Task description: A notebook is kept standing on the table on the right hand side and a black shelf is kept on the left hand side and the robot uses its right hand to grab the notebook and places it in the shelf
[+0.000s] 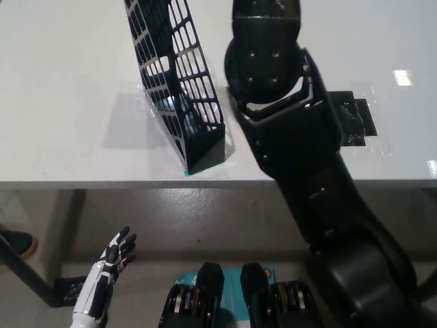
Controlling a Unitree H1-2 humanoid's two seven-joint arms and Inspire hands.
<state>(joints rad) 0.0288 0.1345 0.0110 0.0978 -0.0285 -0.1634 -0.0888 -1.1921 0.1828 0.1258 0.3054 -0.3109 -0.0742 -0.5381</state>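
Your right arm point(300, 137) reaches to 12 o'clock beside the black shelf point(181, 89); its hand is out of frame. Your left hand point(102, 277) rests spread at 7 o'clock.

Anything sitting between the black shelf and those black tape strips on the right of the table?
Head view: only the black right arm crosses between the shelf and tape strips.

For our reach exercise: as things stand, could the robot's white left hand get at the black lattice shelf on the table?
Probably not without a big move. The white left hand hangs open below the white table edge, while the black lattice shelf stands on top, further in.
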